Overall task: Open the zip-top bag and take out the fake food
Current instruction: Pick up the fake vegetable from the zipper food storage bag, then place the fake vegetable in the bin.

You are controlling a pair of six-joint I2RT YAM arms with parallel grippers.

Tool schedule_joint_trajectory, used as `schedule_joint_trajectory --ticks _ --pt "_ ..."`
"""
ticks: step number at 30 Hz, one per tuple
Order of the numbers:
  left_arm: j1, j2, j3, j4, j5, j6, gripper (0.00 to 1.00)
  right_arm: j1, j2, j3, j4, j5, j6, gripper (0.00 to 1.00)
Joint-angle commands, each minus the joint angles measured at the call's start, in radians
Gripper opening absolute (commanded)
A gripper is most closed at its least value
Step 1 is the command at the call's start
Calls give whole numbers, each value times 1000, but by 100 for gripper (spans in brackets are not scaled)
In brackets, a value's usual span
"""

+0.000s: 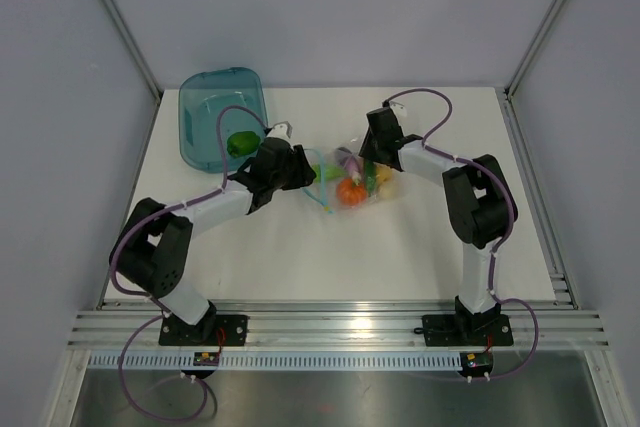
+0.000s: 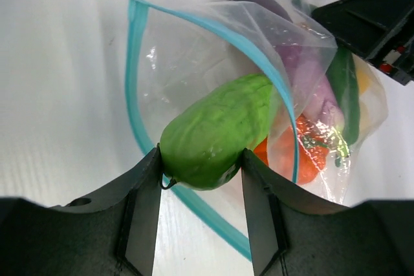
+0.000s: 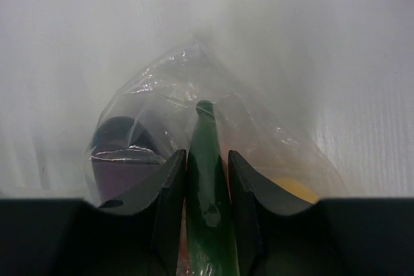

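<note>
jaws of my left gripper [image 2: 202, 157] are clenched on a light green ridged plastic toy pod [image 2: 217, 130], one finger on each flank. i see the pod lying half through the mouth of the small clear crinkly zip-top bag [image 2: 187, 56]. the bag's light teal zip strip [image 2: 134, 88] is parted into a wide loop around the pod, so the mouth stands open toward my left wrist camera. the bag lies on the white table [image 1: 300, 257], about mid-table between my two arms, with the left gripper at its mouth end and the right gripper [image 3: 207, 157] at its closed end. on the right wrist view the jaws are pinched in on a dark green slender toy piece [image 3: 206, 127] inside the bag, grasping it through the plastic film. inside the bag i make out a purple plastic eggplant [image 3: 119, 137] on one side of it and a yellow plastic lemon [image 3: 294, 192] on the other. the left wrist view adds an orange-red plastic tomato [image 2: 304, 153] just beside the pod. from overhead, a teal translucent plastic tub [image 1: 205, 107] sits at the far left of the table, not touching the bag, with a green plastic pepper [image 1: 240, 144] inside it.
</note>
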Motion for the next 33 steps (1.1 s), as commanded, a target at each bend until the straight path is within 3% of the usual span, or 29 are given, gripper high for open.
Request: schedule_joint_trajectory --ticks 1,11,18,23,33 --pt "-5 -55 37 -141 -100 21 11 -4 -56 -9 -21 36 9 39" --pt "8 -242 1 -229 -386 46 11 -6 -69 -9 -19 7 7 39" --pt "46 -359 3 -289 -423 60 11 -4 -75 -6 -21 -1 9 39" --pt "80 -397 26 -337 -528 26 10 -6 -87 -12 -10 -6 12 38" --pt "265 -321 84 -276 -527 -88 7 -4 -102 -19 -2 -27 17 38"
